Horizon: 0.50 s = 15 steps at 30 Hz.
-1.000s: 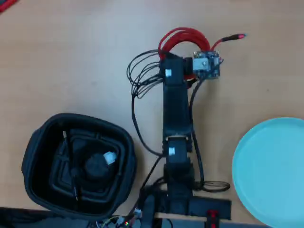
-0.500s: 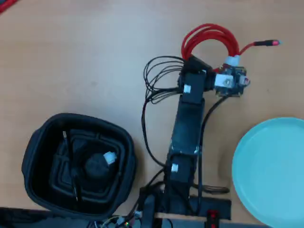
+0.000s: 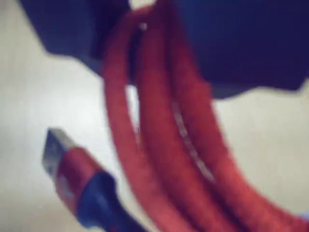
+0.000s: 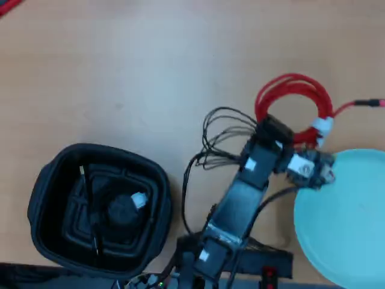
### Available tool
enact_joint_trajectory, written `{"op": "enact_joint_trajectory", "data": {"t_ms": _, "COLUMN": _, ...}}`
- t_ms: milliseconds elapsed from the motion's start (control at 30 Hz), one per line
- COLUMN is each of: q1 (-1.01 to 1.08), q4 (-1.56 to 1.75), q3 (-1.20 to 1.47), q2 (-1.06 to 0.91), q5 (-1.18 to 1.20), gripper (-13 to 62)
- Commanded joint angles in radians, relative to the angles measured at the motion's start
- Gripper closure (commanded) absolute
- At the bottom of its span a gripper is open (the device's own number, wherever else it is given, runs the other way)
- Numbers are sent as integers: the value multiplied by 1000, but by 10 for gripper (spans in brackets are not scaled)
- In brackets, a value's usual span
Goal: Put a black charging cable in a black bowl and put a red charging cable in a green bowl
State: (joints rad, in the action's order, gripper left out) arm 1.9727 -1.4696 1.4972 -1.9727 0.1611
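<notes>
1. Red charging cable (image 4: pixel 293 96) is seen in the overhead view as a bright red, braided-looking coil held above the pale wooden table (image 4: pixel 120 66), just beyond the far rim of the green bowl (image 4: pixel 343 223) and outside it.
2. The table is a smooth, light tan surface that fills most of the overhead view.
3. The black bowl (image 4: pixel 42 205) stands at the near left: a deep, rounded-square container with a ribbed square pattern on its floor.
4. The green bowl lies at the near right, a round, shallow, pale mint dish with a plain smooth surface, partly cut by the picture's edge.
5. The arm (image 4: pixel 237 205) reaches from the near edge toward the red coil, with thin loose black wires (image 4: pixel 216 129) looping at its left.
6. The gripper (image 4: pixel 269 123) is closed on the near left part of the red coil; in the wrist view the red strands (image 3: pixel 159 125) are seen running up between its dark blue jaws.
7. The black charging cable (image 4: pixel 123 208) rests inside the black bowl, a small dark coil bound with a white tie, with a thin end lying to its left.
8. A white tie (image 4: pixel 323 126) binds the red coil at its right side, and a thin plug end (image 4: pixel 370 103) stretches to the right.
9. A red-and-silver plug (image 3: pixel 60 154) is shown, blurred, at the lower left of the wrist view.
</notes>
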Motion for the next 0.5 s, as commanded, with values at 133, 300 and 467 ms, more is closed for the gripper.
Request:
{"op": "enact_joint_trajectory", "data": {"t_ms": 133, "q1": 184, "q4": 135, "q3": -21, "q2": -61, "q5": -112, "gripper": 555}}
{"op": "enact_joint_trajectory", "data": {"t_ms": 300, "q1": 295, "q4": 213, "q3": -20, "q2": -52, "q5": -118, "gripper": 555}}
{"op": "enact_joint_trajectory", "data": {"t_ms": 467, "q1": 400, "q4": 321, "q3": -18, "q2": -31, "q5": -117, "gripper": 555}}
